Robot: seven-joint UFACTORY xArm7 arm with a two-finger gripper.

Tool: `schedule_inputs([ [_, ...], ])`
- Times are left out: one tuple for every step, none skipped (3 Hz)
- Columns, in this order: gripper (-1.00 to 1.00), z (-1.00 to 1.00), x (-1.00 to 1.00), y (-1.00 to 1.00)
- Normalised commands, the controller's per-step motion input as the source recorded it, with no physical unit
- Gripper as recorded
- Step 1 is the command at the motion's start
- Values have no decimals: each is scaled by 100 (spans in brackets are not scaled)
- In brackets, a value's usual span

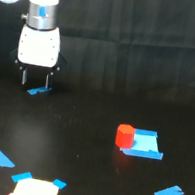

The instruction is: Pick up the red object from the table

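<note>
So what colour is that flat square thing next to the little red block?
Bright blue pad, seen in the exterior view.

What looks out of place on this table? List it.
Nothing looks spilled or damaged. The red object sits against the blue pad on its left in the exterior view. The gripper hangs open far from it, above a tape strip.

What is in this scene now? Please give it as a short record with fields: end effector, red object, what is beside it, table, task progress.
end effector: at the exterior view's upper left, fingers pointing down and apart, holding nothing
red object: on the table, toward the exterior view's right, far from the end effector
beside it: flat blue square pad, on the red object's right in the view; touching or overlapping cannot be told
table: black, with blue tape strips
task progress: red object not yet grasped
</note>
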Motion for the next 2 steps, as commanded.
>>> schedule_inputs([
  [100,-35,89,-93],
  [60,-100,99,-14],
])
